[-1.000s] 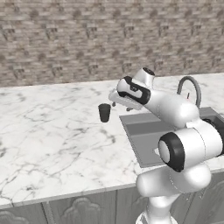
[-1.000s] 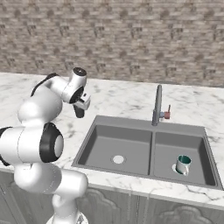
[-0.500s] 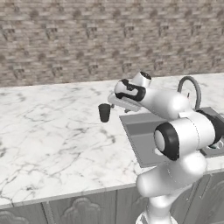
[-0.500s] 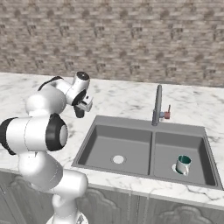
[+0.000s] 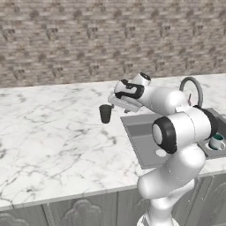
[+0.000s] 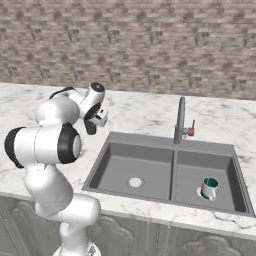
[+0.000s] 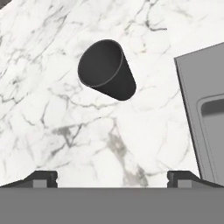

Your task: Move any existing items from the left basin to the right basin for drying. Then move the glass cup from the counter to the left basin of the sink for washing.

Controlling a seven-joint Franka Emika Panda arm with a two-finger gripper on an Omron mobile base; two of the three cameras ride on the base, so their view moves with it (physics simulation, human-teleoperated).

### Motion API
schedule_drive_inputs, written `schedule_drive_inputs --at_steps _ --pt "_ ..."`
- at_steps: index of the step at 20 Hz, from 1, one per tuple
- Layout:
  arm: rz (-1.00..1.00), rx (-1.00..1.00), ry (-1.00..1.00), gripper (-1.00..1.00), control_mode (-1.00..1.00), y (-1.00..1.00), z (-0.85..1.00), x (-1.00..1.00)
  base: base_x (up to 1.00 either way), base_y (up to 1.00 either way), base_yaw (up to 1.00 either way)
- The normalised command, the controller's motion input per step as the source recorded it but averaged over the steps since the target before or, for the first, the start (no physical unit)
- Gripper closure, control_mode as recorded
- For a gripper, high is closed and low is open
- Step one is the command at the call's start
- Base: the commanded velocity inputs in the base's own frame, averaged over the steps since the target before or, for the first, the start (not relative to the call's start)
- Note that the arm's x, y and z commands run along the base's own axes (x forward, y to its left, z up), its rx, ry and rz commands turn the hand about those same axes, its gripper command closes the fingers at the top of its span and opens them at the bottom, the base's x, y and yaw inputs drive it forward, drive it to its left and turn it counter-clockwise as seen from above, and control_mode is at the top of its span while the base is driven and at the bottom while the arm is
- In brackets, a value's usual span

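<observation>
A small dark tapered glass cup [image 5: 105, 113] stands upright on the white marble counter [image 5: 53, 137], left of the grey double sink [image 6: 170, 172]. The gripper [image 7: 112, 177] hovers above it, fingers spread wide and empty. The teal-and-white mug [image 6: 209, 188] sits in the right basin [image 6: 227, 170], so the cup-moving step seems in hand; next, lower and close around it.

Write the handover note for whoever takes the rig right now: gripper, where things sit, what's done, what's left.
Gripper: open, holding nothing, poised over the counter just short of the glass cup.
Glass cup: upright on the counter, left of the sink.
Mug: standing in the right basin.
Left basin: nothing in it but its drain.
Done: clearing the left basin.
Left: close on the cup, lift it, set it in the left basin.
</observation>
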Motion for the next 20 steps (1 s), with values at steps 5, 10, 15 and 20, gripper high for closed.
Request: schedule_drive_inputs --at_steps 5,10,15,20 --pt "-0.01 0.01 0.00 -1.00 -1.00 0.00 -0.10 0.29 0.00 0.00 0.00" --pt "-0.01 0.01 0.01 -1.00 -1.00 0.00 -0.14 0.21 0.00 0.00 0.00" --pt "0.00 0.00 0.00 -1.00 -1.00 0.00 -0.20 0.22 0.00 0.00 0.00" --pt "0.00 0.00 0.01 -1.00 -1.00 0.00 -0.16 0.26 0.00 0.00 0.00"
